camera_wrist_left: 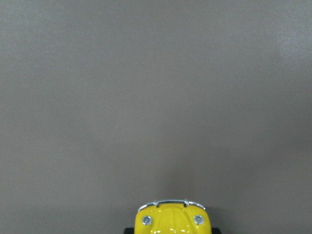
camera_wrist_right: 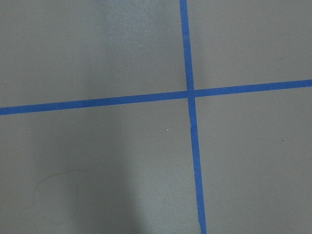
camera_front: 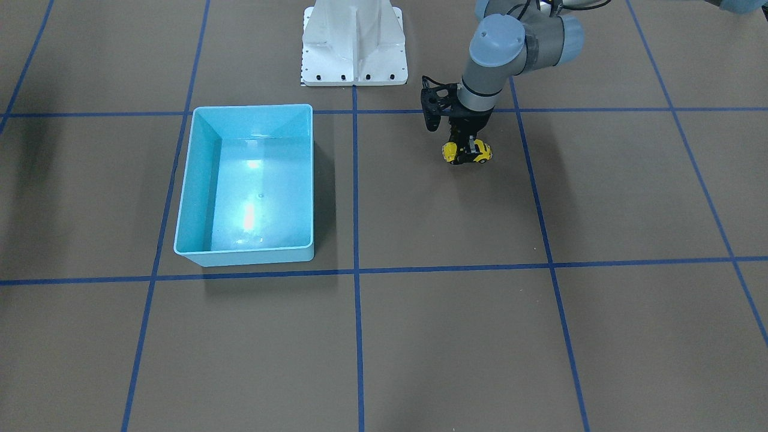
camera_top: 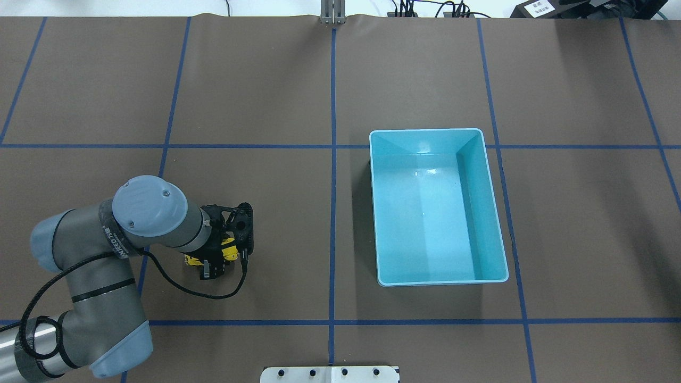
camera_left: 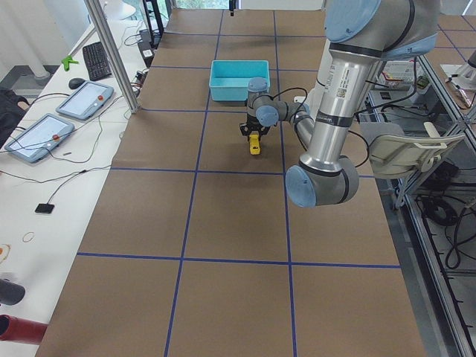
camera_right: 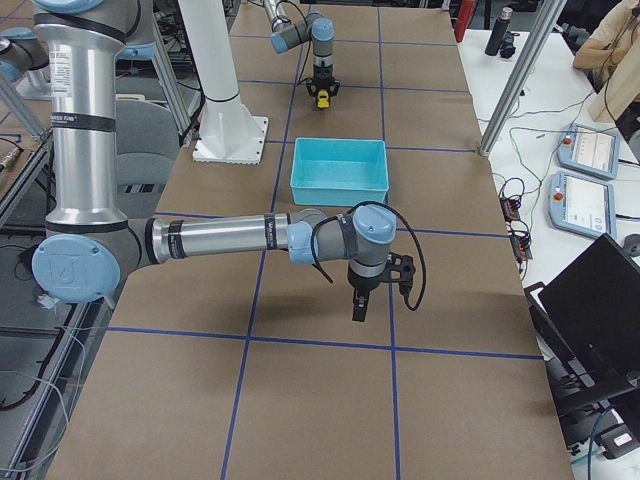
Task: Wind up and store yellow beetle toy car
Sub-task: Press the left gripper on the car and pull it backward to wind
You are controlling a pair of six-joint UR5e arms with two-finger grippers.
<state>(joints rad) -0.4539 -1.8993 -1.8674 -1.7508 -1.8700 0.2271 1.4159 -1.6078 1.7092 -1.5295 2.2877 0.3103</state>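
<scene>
The yellow beetle toy car (camera_front: 482,152) is at table level in the left half of the table, held between the fingers of my left gripper (camera_front: 465,155), which is shut on it from above. The overhead view shows the car (camera_top: 229,250) under that gripper (camera_top: 212,264). The left wrist view shows only the car's yellow hood (camera_wrist_left: 170,220) at the bottom edge. The light blue bin (camera_front: 185,180) stands empty, well apart from the car. My right gripper (camera_right: 358,300) hangs over bare table in the exterior right view only; it is open.
The brown table cover carries a grid of blue tape lines (camera_wrist_right: 189,92). The white robot base (camera_front: 354,45) stands at the table's robot side. The bin (camera_top: 492,213) lies right of the centre line in the overhead view.
</scene>
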